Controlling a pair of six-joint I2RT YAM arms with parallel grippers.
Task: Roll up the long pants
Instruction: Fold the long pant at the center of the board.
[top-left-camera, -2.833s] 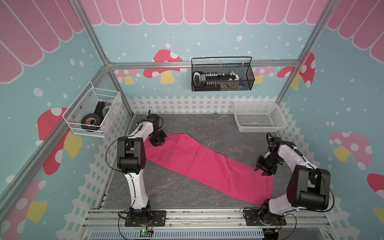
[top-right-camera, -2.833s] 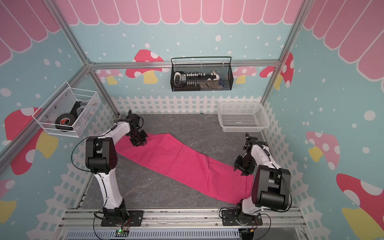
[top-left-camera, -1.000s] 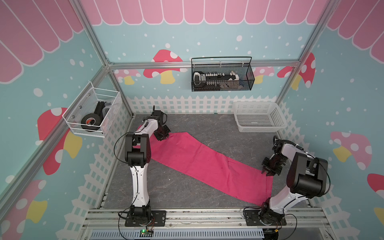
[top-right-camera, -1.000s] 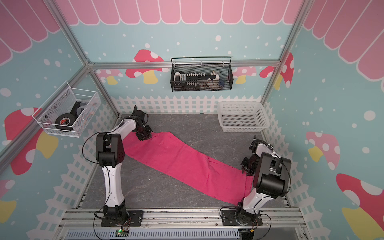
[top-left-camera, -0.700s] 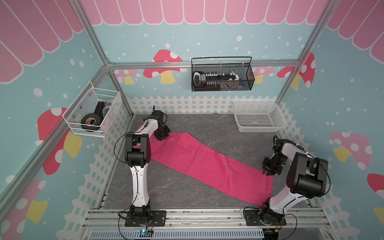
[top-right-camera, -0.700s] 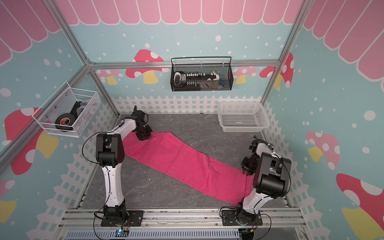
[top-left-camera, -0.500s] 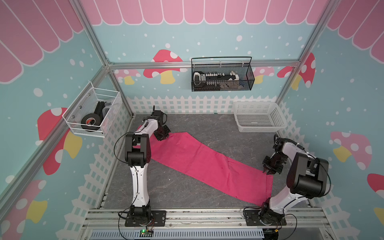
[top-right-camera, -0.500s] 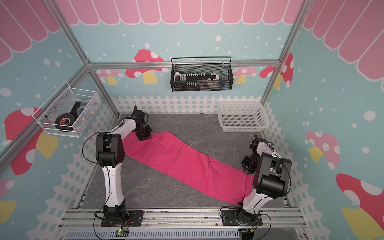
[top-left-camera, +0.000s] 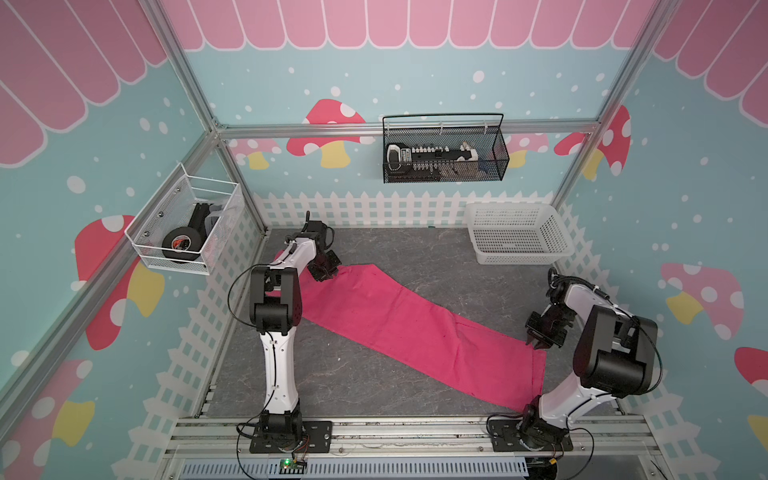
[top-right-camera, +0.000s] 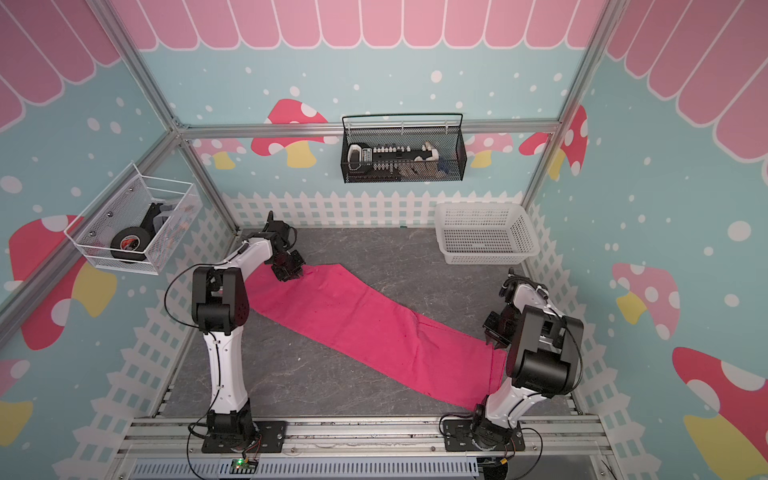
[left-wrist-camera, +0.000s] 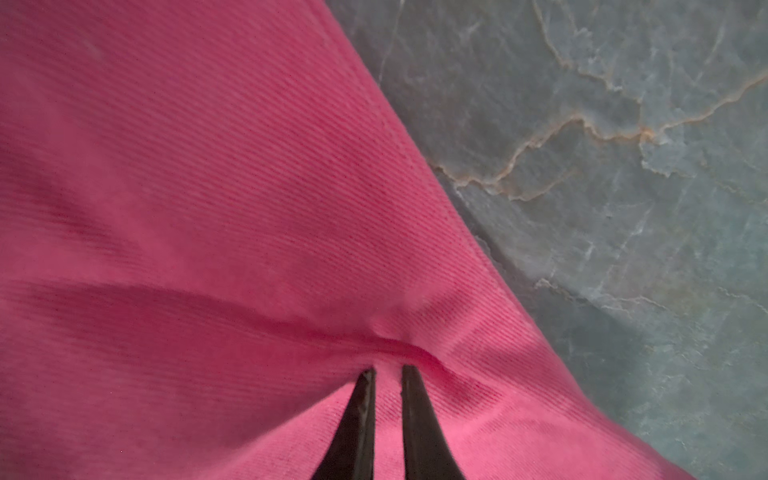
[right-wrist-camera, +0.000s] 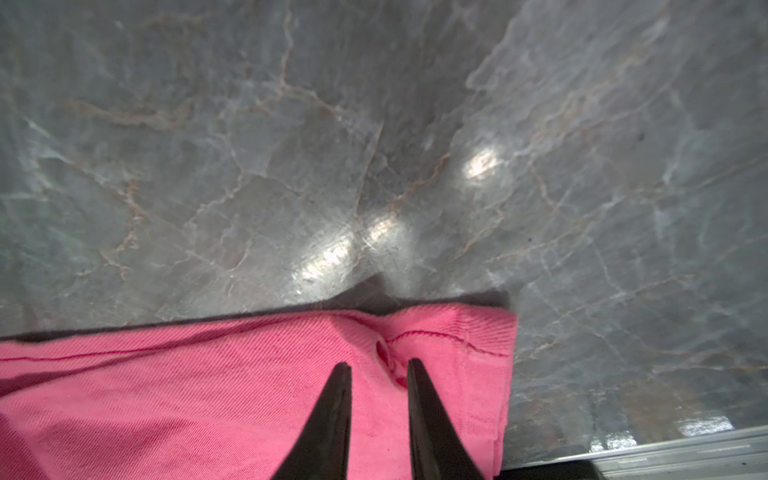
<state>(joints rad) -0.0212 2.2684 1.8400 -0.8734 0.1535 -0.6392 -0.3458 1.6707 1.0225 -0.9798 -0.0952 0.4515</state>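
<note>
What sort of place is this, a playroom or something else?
Likely a staged robot test cell: left arm and right arm bolted to a front rail, aluminium frame around mushroom-print walls, long pants spread on the tabletop.

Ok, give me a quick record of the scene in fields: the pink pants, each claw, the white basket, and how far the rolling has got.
long pants: flat, unrolled, diagonal across the grey table
left claw: shut, pinching the cloth near an edge at the far end
right claw: still open a little, closing on a hemmed corner at the near end
white basket: far corner, right arm's side, apart from the pants
rolling: not yet begun
</note>
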